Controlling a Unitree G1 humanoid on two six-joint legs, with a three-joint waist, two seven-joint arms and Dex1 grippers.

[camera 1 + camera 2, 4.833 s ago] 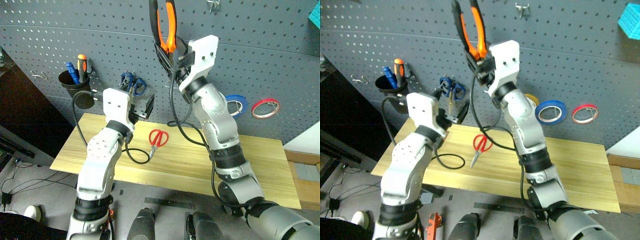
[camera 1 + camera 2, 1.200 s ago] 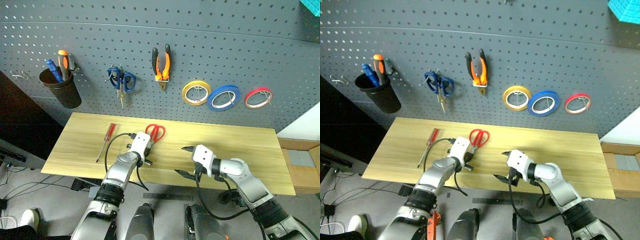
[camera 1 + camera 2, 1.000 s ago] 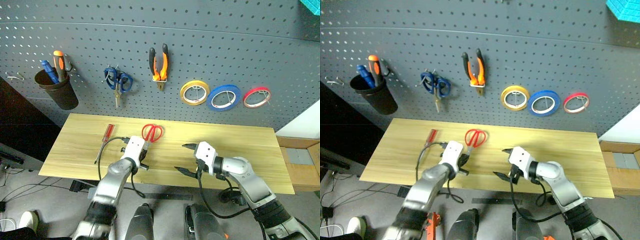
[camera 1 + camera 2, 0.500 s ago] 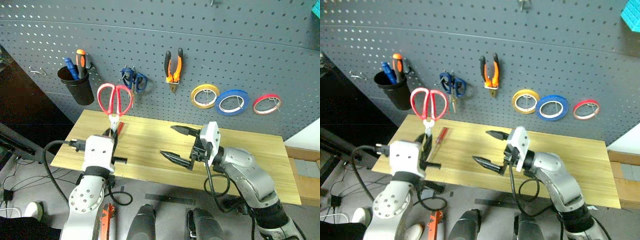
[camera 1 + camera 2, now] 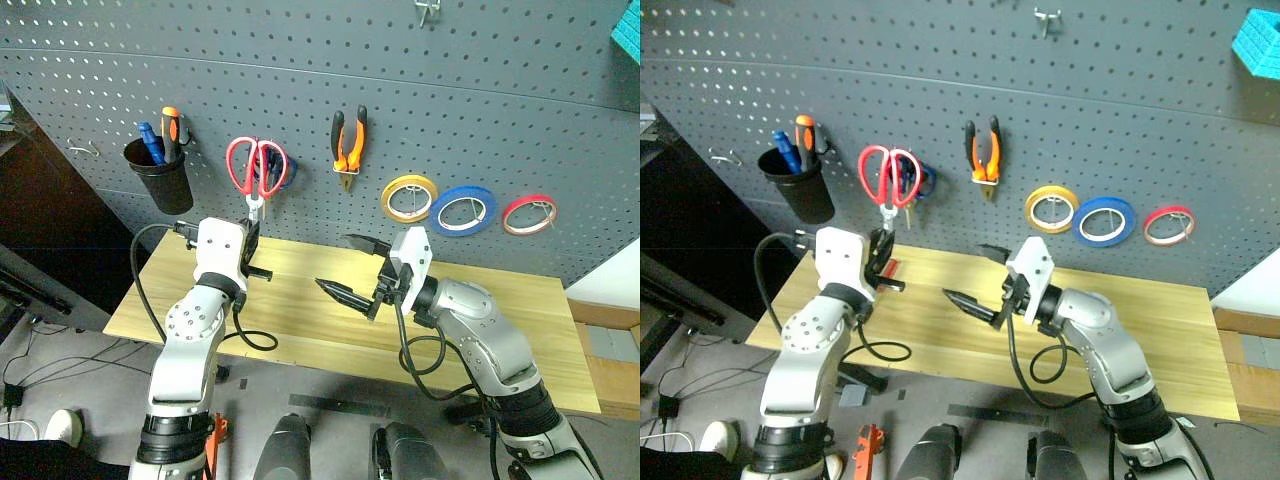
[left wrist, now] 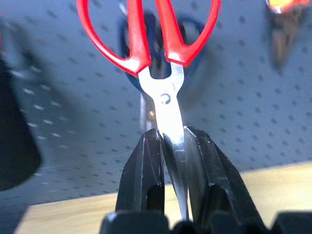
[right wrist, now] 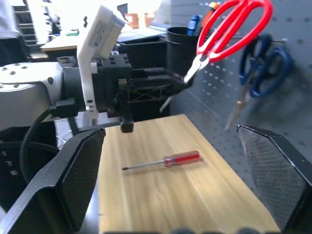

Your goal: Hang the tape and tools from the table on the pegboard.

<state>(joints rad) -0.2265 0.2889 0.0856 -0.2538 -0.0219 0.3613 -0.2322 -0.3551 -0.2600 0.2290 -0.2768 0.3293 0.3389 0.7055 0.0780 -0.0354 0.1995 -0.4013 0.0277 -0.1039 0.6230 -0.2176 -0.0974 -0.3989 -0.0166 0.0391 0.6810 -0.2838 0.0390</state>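
Head views: the left gripper clamps the red-handled scissors by the blades, long axis upright, handles up, in front of the pegboard and overlapping the blue-handled scissors. The pliers and blue tape hang further right.

Left wrist view: both fingers pinch the blades.

Right wrist view: the right gripper is spread wide, empty; the red-handled screwdriver lies flat on the table.
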